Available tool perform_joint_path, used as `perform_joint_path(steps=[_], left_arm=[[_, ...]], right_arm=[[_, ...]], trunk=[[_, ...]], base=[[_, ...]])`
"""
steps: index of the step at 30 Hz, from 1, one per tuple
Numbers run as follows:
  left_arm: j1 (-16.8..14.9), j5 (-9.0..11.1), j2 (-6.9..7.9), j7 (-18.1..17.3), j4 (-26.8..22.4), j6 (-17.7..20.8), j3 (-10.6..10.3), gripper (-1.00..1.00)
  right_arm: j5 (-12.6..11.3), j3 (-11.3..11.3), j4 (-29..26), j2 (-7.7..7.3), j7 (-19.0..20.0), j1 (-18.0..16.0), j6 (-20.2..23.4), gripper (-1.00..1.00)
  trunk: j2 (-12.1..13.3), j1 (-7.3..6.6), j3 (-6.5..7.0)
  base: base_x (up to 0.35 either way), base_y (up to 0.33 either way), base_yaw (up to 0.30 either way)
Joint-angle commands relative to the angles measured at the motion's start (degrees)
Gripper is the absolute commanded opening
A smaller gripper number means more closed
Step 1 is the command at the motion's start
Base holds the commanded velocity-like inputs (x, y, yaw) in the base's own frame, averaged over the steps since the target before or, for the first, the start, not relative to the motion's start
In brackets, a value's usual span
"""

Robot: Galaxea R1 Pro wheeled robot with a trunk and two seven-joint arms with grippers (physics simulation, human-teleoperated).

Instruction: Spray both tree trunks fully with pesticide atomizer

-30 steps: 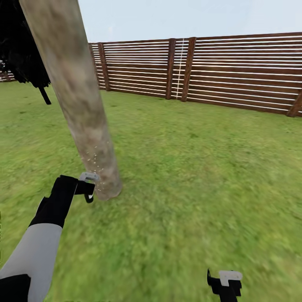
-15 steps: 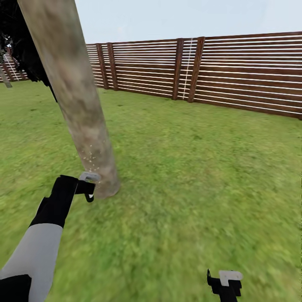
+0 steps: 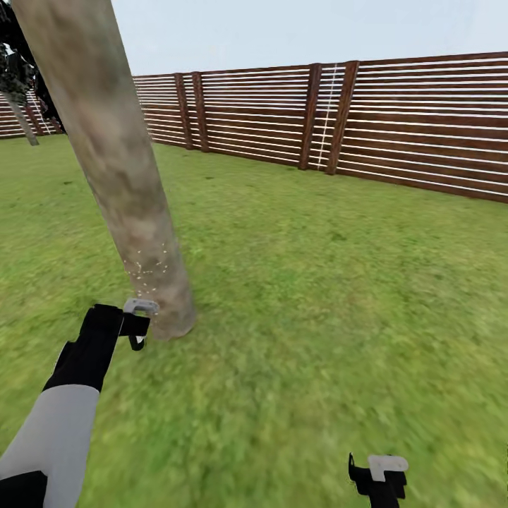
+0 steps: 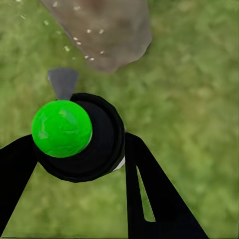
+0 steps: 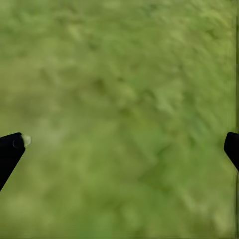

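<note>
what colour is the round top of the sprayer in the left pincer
Bright green cap on a black body, clearest in the left wrist view.

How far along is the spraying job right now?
Done: the atomizer is off the floor, clamped in the left gripper.
In hand: whitish specks dot the base of this tree trunk.
Left: its upper trunk shows no specks, and the second tree.

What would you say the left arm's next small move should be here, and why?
Probably tilt the left gripper, shut on the atomizer, slightly upward. In the head view the whitish pesticide specks dot just a low band of the tree trunk near its base, while the long pale stretch above looks bare. The nozzle already points at the trunk.
</note>
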Motion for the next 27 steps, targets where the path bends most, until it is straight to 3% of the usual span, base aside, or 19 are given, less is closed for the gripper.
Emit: perform_joint_path(steps=[1,6,14,17,23,27], left_arm=[[0.15,0.22,-0.03,0.63,0.0,0.03,-0.02,-1.0],[0.6,0.38,-0.37,1.33,-0.04,-0.05,-0.16,-1.0],[1.43,0.31,-0.07,1.52,0.0,-0.06,0.1,-1.0],[2.0,0.31,0.44,1.55,0.0,-0.06,1.72,-1.0],[2.63,0.4,-0.91,1.62,0.0,-0.06,1.83,-1.0],[3.39,0.24,1.38,1.6,0.0,-0.07,2.96,-1.0]], right_arm=[[0.0,-0.01,0.0,0.0,0.0,0.01,0.0,1.0],[0.0,0.0,-0.04,0.05,0.0,0.0,0.0,1.0],[0.0,0.0,-0.04,0.05,0.0,0.02,0.0,1.0],[0.0,0.0,-0.04,0.05,0.0,0.01,0.0,1.0],[0.0,0.0,-0.04,0.05,0.0,0.01,0.0,1.0],[0.0,0.0,-0.04,0.05,0.0,0.02,0.0,1.0]], trunk=[[0.0,0.0,0.0],[0.0,0.0,0.0],[0.0,0.0,0.0],[0.0,0.0,0.0],[0.0,0.0,0.0],[0.0,0.0,0.0]], base=[[0.188,-0.236,0.0],[0.188,-0.236,0.036],[0.188,-0.236,0.263],[0.188,-0.236,0.276],[0.188,-0.236,0.13],[0.188,-0.237,0.003]])
